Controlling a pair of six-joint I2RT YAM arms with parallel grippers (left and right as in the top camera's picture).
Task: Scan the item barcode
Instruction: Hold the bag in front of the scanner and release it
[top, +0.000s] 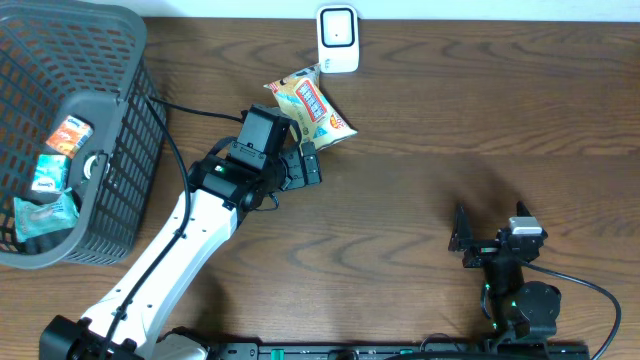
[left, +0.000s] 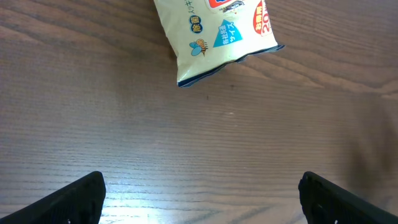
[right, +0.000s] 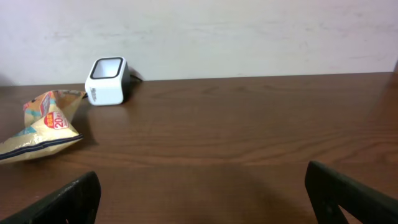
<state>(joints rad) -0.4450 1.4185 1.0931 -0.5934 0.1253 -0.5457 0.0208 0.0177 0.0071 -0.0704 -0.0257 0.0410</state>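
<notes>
Dark mesh basket (top: 70, 50) at far left — small packets (top: 68, 135) inside, wood-grain table (top: 480, 120), pale wall (right: 217, 31)

I see the yellow crinkled plastic snack bag (top: 310, 108) lying on the brown wooden table (top: 450, 120), just in front of the white boxy scanner (top: 338, 38). My left hand (top: 313, 163) is just short of the bag. The grey plastic mesh basket (top: 100, 50) stands far left, with small packets (top: 68, 135) inside. My right hand (top: 462, 240) is well apart, at the right.

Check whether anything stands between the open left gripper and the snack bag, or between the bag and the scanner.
Nothing visible does. Only bare table lies between the open left gripper and the snack bag just ahead of it. The bag lies right beside the white scanner, with no object between them.
</notes>
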